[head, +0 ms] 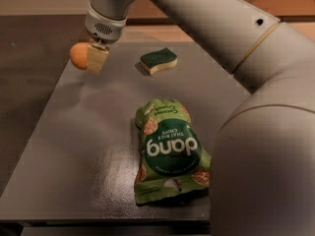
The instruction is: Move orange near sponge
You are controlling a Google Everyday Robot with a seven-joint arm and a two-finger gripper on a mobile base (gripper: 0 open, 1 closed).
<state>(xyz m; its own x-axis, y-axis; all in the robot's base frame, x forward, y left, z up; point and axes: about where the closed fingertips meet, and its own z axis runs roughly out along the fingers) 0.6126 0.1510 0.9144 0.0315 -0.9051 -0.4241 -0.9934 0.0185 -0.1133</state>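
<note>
The orange [78, 55] is a small round fruit held in my gripper [91, 58] above the table's far left edge. One pale finger [97, 59] shows in front of the fruit; the other is hidden behind it. The gripper is shut on the orange and carries it clear of the surface. The sponge [158, 60], dark green on top with a pale yellow base, lies flat on the table to the right of the gripper, about a sponge's length away.
A large green chip bag [170, 150] lies in the middle front of the dark grey table [83, 141]. My arm [236, 38] reaches across the upper right. The table's left edge runs just below the orange.
</note>
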